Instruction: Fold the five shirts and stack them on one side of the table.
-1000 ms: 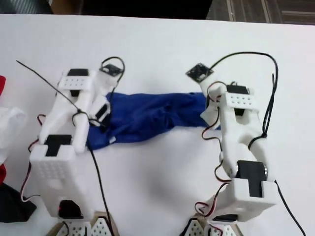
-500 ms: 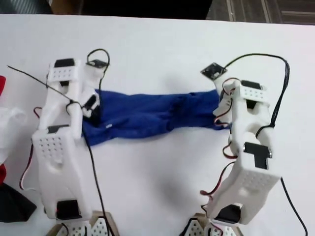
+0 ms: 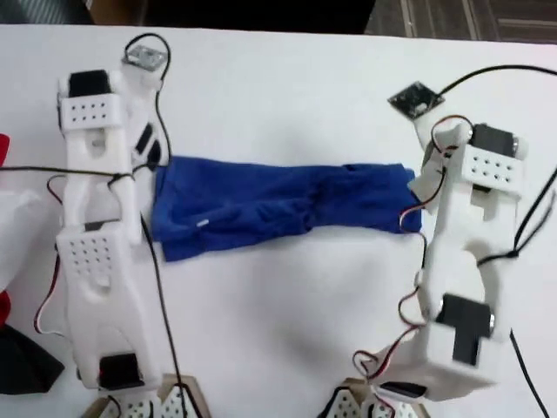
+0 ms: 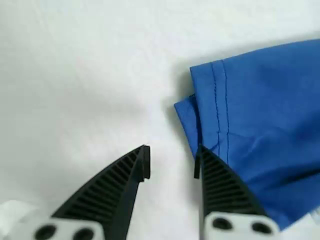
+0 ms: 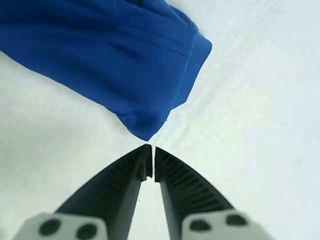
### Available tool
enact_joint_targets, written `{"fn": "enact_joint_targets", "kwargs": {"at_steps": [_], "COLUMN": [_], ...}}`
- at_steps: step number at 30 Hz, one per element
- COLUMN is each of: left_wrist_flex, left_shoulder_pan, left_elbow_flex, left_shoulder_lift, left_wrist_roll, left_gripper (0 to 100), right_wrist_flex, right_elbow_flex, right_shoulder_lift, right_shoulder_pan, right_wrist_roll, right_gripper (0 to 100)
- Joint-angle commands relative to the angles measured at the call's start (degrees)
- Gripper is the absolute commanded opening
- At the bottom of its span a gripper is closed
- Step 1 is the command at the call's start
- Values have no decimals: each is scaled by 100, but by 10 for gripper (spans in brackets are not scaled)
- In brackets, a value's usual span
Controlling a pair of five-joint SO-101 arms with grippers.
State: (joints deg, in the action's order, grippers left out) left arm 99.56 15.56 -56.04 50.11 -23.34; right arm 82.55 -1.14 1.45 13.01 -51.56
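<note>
The left gripper [image 4: 171, 162] is spread apart and nothing is held between its two fingers; bare table [image 3: 287, 78] is seen in the gap. The hemmed corner of the blue shirt [image 3: 278, 205] is located just ahead of one fingertip and appears to touch it, though contact cannot be confirmed. The rest of the shirt extends away from that finger's outer side.

The right gripper [image 5: 150, 162] is clenched, tip against tip with only a hairline slit between, and no cloth is gripped. The opposite end of the shirt is located directly ahead of the tips, just apart from them, and is folded into a rounded corner with a stitched hem.

In the high view the shirt is laid flat as a long wrinkled band between the two grippers, one at each end. Beyond the left arm [image 3: 96, 261], on the side away from the shirt, red fabric [image 3: 3, 148], white fabric [image 3: 17, 222] and black fabric [image 3: 22, 361] are bunched at the table edge.
</note>
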Motion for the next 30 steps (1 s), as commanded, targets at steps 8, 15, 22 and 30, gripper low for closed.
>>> {"fn": "enact_joint_targets", "kwargs": {"at_steps": [8, 15, 22, 30], "left_wrist_flex": [-167, 211, 273, 167], "left_shoulder_pan": [-35, -123, -114, -185], "left_elbow_flex": [-268, -251, -409, 954], "left_shoulder_lift": [791, 949, 123, -554], "left_wrist_roll": [765, 756, 756, 738], "left_gripper": [255, 254, 254, 253], "right_wrist_flex": [831, 409, 163, -22], "right_elbow_flex": [-378, -1204, -1741, -2092], "right_shoulder_lift": [-1499, -2475, -2721, -2765], "right_shoulder_pan": [57, 13, 13, 40], "right_wrist_roll": [-44, -44, -79, -273], "right_gripper": [186, 151, 150, 149]}}
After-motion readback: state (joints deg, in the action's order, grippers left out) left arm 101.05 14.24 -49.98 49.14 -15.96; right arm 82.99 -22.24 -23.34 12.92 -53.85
